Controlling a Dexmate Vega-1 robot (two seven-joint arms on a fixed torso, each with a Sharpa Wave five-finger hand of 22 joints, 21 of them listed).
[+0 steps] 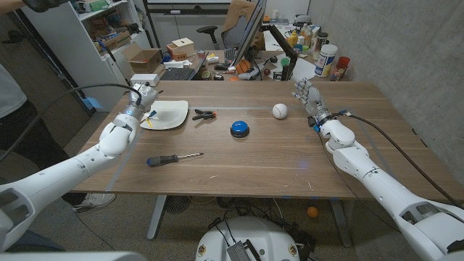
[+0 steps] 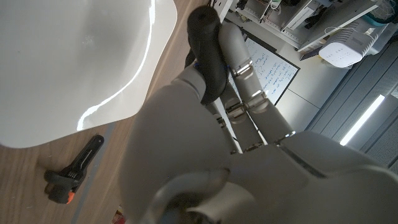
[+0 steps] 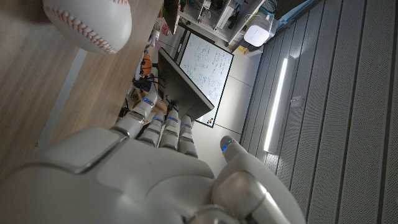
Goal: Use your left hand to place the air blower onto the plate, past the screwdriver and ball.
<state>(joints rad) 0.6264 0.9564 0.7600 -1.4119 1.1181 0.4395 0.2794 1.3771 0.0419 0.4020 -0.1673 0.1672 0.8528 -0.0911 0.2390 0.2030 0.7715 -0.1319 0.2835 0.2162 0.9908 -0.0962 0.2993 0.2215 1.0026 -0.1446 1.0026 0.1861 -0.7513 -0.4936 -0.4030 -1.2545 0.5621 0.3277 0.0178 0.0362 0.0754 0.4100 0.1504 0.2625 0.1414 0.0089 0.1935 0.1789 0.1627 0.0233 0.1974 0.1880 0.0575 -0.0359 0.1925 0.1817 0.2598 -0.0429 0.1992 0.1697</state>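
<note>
The left hand point(image 1: 142, 98) hangs over the far-left edge of the white plate point(image 1: 168, 114), fingers closed around the black air blower point(image 2: 207, 53); the left wrist view shows the blower's dark rubber body pinned between the fingers and thumb, with the plate's white face just beyond it. The blower is above the plate's rim, and whether it touches the plate cannot be told.

Just beside the plate, on the side away from the left hand, lies a small black clamp point(image 1: 205, 114) with an orange tip. Farther that way on the wooden surface point(image 1: 246, 163) sits a blue round button point(image 1: 240, 129), and beyond it the white ball point(image 1: 280, 111) with red stitching, near the right hand point(image 1: 307, 96). The right hand stands at the far right part of the surface with its fingers apart, holding nothing; the right wrist view shows the ball off to the left of those fingers. The screwdriver point(image 1: 174, 159), blue-handled with a black grip, lies nearer the robot than the left hand, well apart from the plate.

Behind the surface the room is crowded: a desk with bottles and clutter, an office chair point(image 1: 239, 29), cardboard boxes point(image 1: 145, 58), shelving at the left, a grey wall at the right.
</note>
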